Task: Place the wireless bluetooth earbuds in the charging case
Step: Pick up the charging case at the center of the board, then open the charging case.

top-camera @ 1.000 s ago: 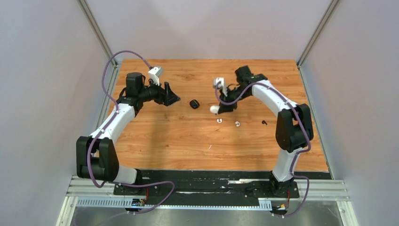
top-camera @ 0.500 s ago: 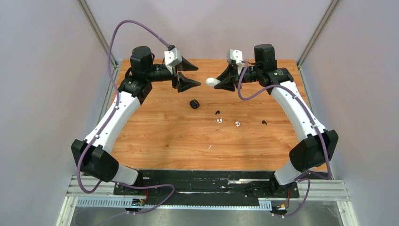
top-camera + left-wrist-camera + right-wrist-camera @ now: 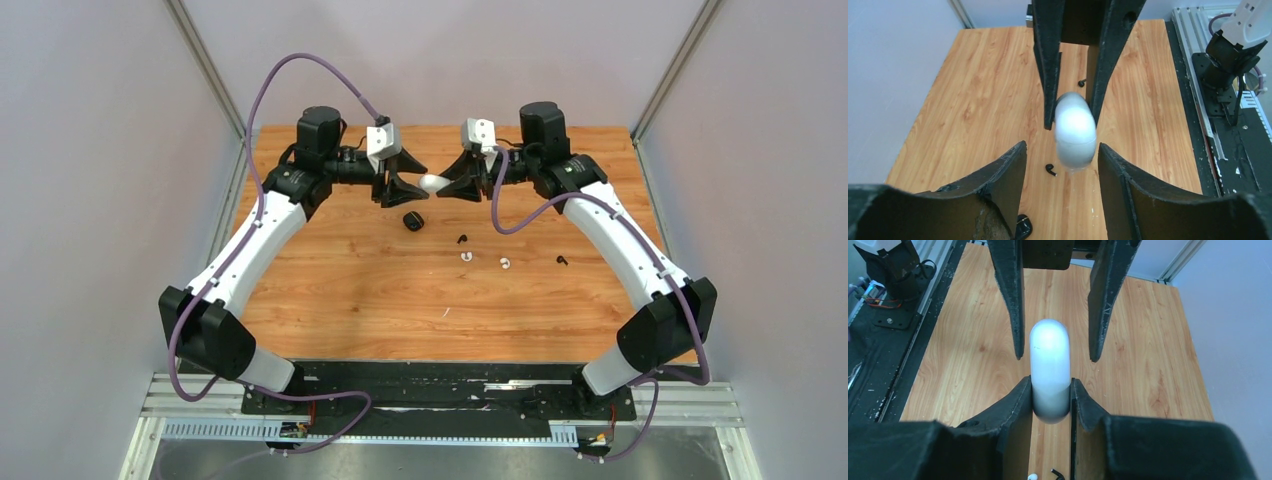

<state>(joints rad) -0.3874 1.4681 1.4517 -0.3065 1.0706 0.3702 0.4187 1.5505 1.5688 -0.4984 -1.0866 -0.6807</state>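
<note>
My right gripper (image 3: 447, 183) is shut on a white pebble-shaped charging case (image 3: 433, 183) and holds it in the air above the far middle of the table. In the right wrist view the case (image 3: 1049, 365) sticks out from between my fingertips (image 3: 1024, 390). My left gripper (image 3: 408, 180) is open and faces it. The case's free end (image 3: 1075, 130) lies between the left fingers (image 3: 1013, 165) with a gap on each side. Two white earbuds (image 3: 466, 257) (image 3: 505, 264) and two black earbuds (image 3: 461, 240) (image 3: 561, 260) lie on the table.
A closed black charging case (image 3: 412, 220) lies on the wooden table (image 3: 350, 290) below the two grippers. It also shows at the bottom edge of the left wrist view (image 3: 1022, 227). Grey walls enclose the table on three sides.
My right gripper has lifted the white case off the table and carried it up and to the left. My left arm has risen and moved right, so its open fingers now flank the case.
</note>
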